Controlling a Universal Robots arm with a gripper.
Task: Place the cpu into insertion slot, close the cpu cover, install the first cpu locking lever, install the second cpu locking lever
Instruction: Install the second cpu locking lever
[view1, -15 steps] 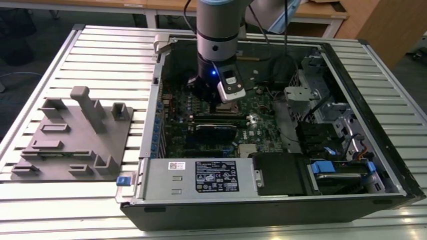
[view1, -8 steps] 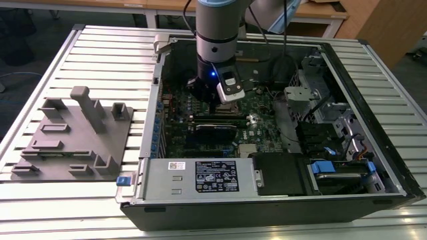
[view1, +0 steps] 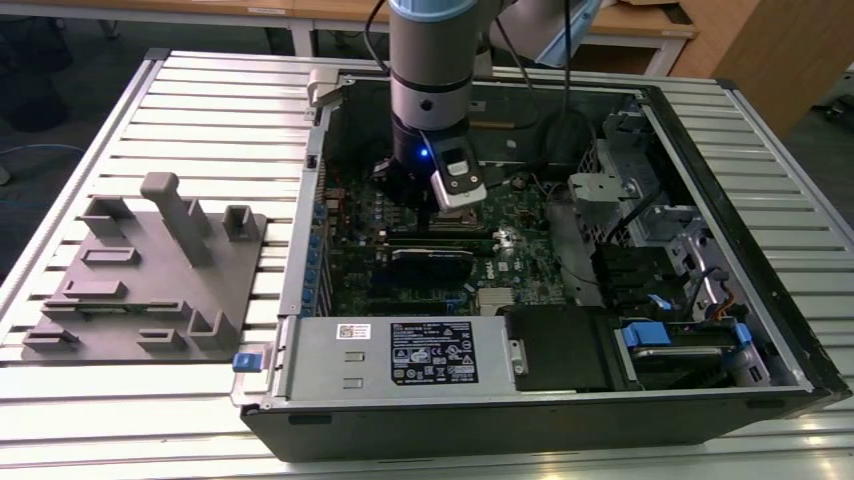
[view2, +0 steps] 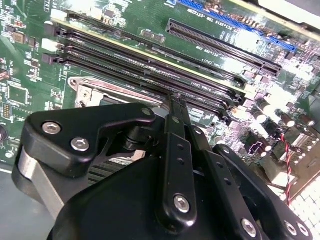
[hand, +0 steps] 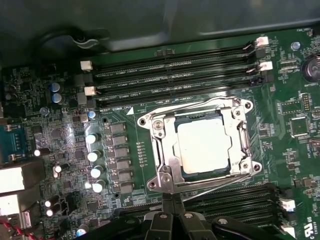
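A slatted metal table (view1: 200, 110) carried an open computer case (view1: 747, 330), and beside the case, toward the exterior view's left, sat a grey fixture (view1: 147, 270). Inside the case lay the green board (hand: 65, 135), and the arm (view1: 430, 60) reached down over its middle. On the board, the cpu (hand: 205, 145) sat flat in the slot (hand: 167, 165), its silver top showing through the cut-out of the cover (hand: 160, 125), which lay down over it. The cpu looked light, stiff and fragile, best touched by its edges only; the cover and the thin wire levers (hand: 220, 177) along the slot's sides looked springy and slippery, to be pushed near their free ends. The levers' long axes ran roughly parallel to the memory slots (hand: 170, 70) next to the slot. The hand (hand: 172, 200) hung just beside the slot's edge, fingers (view2: 175, 125) pinched together, holding nothing.
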